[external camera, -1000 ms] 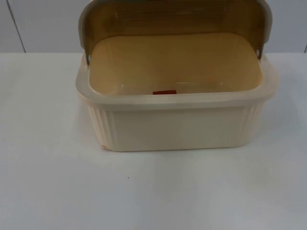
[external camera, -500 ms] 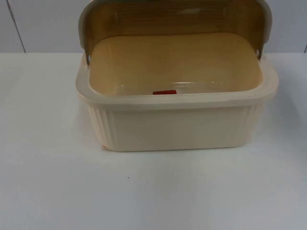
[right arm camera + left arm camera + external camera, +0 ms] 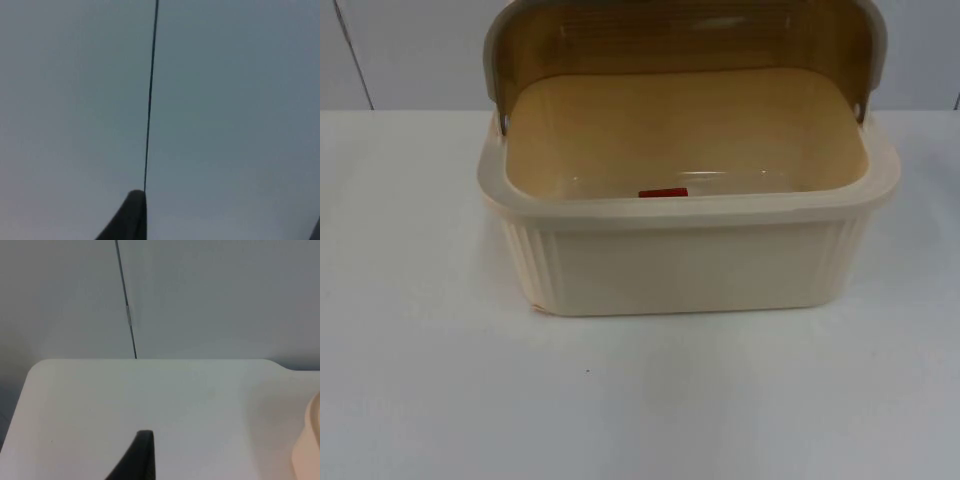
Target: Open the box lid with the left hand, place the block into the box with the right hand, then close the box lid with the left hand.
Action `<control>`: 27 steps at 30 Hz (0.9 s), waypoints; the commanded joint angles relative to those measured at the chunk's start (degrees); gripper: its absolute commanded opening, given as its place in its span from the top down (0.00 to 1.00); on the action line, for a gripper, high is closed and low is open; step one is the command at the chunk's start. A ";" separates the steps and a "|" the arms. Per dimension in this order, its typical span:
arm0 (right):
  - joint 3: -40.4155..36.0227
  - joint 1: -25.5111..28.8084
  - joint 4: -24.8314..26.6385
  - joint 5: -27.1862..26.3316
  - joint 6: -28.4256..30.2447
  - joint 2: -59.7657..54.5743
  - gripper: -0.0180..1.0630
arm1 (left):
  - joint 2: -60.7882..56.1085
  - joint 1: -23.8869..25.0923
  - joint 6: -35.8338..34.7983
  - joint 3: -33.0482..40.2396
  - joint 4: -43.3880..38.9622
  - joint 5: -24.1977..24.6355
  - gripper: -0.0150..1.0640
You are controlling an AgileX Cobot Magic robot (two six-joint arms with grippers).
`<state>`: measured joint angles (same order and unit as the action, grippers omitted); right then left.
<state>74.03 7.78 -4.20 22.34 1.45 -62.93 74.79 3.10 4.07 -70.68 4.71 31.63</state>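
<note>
A cream ribbed plastic box stands in the middle of the table in the top view. Its brown translucent lid is swung up and back, so the box is open. A small red block lies on the box floor, just behind the front rim. My left gripper hovers over bare table to the left of the box, whose rounded cream edge is visible beside it. My right gripper is raised and faces the grey partition wall.
White table spreads in front of the box and on both sides. The grey partition wall with a dark vertical seam closes the far edge. The table's rounded far-left corner is in the left wrist view.
</note>
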 commanded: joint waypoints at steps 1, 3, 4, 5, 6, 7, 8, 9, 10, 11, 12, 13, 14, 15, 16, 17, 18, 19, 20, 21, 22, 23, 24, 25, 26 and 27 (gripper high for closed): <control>-3.33 0.54 1.20 -2.09 0.50 0.16 0.04 | 0.09 0.28 0.06 0.17 0.65 -1.11 0.01; -8.77 0.54 2.66 -5.56 0.50 0.16 0.04 | 0.09 0.28 0.06 0.17 0.65 -1.11 0.01; -11.82 0.54 3.43 -8.00 0.50 0.29 0.04 | 0.09 0.28 0.06 0.17 0.65 -1.11 0.01; -14.64 0.54 3.43 -10.23 0.50 0.29 0.04 | 0.09 0.28 0.06 0.17 0.65 -1.11 0.01; -14.64 0.54 3.43 -10.23 0.50 0.29 0.04 | 0.09 0.28 0.06 0.17 0.65 -1.11 0.01; -16.69 0.54 3.43 -11.67 0.50 0.29 0.04 | 0.09 0.28 0.06 0.17 0.65 -1.11 0.01; -18.82 0.54 3.43 -12.76 0.28 0.29 0.04 | 0.09 0.28 0.06 0.17 0.65 -1.01 0.01; -20.57 0.54 3.30 -13.49 -0.62 0.29 0.04 | 0.09 0.28 0.06 0.17 0.65 -0.89 0.01; -22.02 0.54 3.30 -13.77 -0.78 0.29 0.04 | 0.09 0.28 0.06 0.17 0.65 -0.89 0.01; -22.02 0.54 3.30 -13.77 -0.78 0.29 0.04 | 0.09 0.28 0.06 0.17 0.65 -0.89 0.01; -22.55 0.54 3.41 -14.05 -1.02 0.29 0.04 | 0.09 0.28 0.06 0.17 0.65 -0.89 0.01; -22.56 0.54 3.41 -14.38 -1.45 0.29 0.04 | 0.09 0.28 0.06 0.17 0.65 -0.76 0.01; -22.56 0.54 3.41 -14.86 -2.14 0.29 0.04 | 0.09 0.28 0.06 0.17 0.65 -0.48 0.01; -22.56 0.54 3.41 -15.14 -2.25 0.29 0.04 | 0.09 0.17 0.06 0.17 0.65 -0.39 0.01; -22.56 0.54 3.41 -15.14 -2.25 0.29 0.04 | 0.09 0.17 0.06 0.17 0.65 -0.39 0.01; -22.56 0.54 3.41 -15.25 -2.25 0.29 0.04 | 0.09 0.04 0.06 0.17 0.65 -0.42 0.01; -22.56 0.54 3.41 -15.11 -2.25 0.29 0.04 | 0.09 -0.58 0.06 0.05 0.47 -0.52 0.01; -22.56 0.54 3.41 -15.11 -2.25 0.29 0.04 | 0.09 -1.11 0.15 -0.27 0.24 -0.52 0.01; -22.56 0.54 3.41 -15.11 -2.25 0.29 0.04 | 0.22 -1.83 0.18 -1.01 0.23 -0.52 0.01; -22.56 0.54 3.41 -15.11 -2.25 0.29 0.04 | 0.52 -2.35 0.44 -1.78 0.23 -0.52 0.01; -22.56 0.54 3.41 -15.11 -2.25 0.29 0.04 | 0.69 -2.61 0.60 -2.40 0.23 -0.41 0.01; -22.56 0.54 3.41 -15.11 -2.25 0.29 0.04 | 0.69 -2.61 0.60 -2.40 0.23 -0.41 0.01; -22.56 0.54 3.41 -15.21 -2.25 0.29 0.04 | 1.18 -3.31 1.13 -3.88 0.23 0.03 0.01; -22.56 0.54 3.41 -15.21 -2.25 0.29 0.04 | 1.99 -3.89 1.89 -5.67 0.23 0.68 0.01; -22.56 0.54 3.41 -15.21 -2.25 0.29 0.04 | 3.00 -4.33 3.32 -7.31 0.46 1.16 0.01; -22.56 0.29 3.41 -15.23 -2.25 0.29 0.04 | 4.05 -5.03 4.53 -9.31 0.46 1.41 0.01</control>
<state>51.58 8.00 -0.86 8.08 -0.40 -62.93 78.58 -1.57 7.65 -79.22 4.71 32.76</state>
